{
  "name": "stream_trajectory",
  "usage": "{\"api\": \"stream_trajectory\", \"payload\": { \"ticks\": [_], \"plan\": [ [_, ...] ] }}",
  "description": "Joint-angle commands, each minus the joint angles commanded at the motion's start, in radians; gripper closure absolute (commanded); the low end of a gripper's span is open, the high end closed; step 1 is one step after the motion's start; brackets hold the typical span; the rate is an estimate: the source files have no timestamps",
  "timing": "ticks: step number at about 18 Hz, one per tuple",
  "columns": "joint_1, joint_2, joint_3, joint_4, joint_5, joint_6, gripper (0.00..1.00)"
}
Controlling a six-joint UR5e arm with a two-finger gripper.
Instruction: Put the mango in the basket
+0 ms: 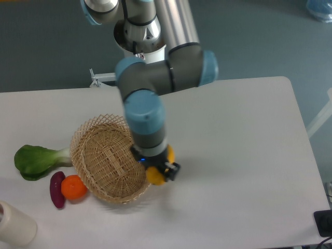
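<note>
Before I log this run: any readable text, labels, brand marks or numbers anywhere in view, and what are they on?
None can be read.
The arm and gripper show no legible marking, only a small blue light.
The mango, basket, orange fruit, purple vegetable, leafy green and white cylinder carry no labels.
</note>
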Motion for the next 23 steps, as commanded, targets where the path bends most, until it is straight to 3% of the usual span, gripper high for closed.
{"api": "stream_trajectory", "payload": {
  "ticks": [3,6,10,11,12,13,19,23],
  "plan": [
    [-0.041,-0.014,-0.020,0.003,0.014,-0.063,0.57],
    [-0.057,-0.044,-0.019,0.050,0.021,-0.092,0.49],
    [-0.062,-0.055,-0.022,0.058,0.023,-0.094,0.33],
    [-0.062,-0.054,-0.022,0.057,0.023,-0.094,0.27],
    [-0.062,-0.054,-0.022,0.058,0.023,-0.094,0.07],
    [-0.062,-0.052,-0.022,0.057,0.021,-0.094,0.00],
    [-0.043,-0.034,-0.022,0.054,0.021,-0.092,0.00],
    [0.036,-0.003,-0.012,0.055,0.017,-0.077,0.00]
  ]
}}
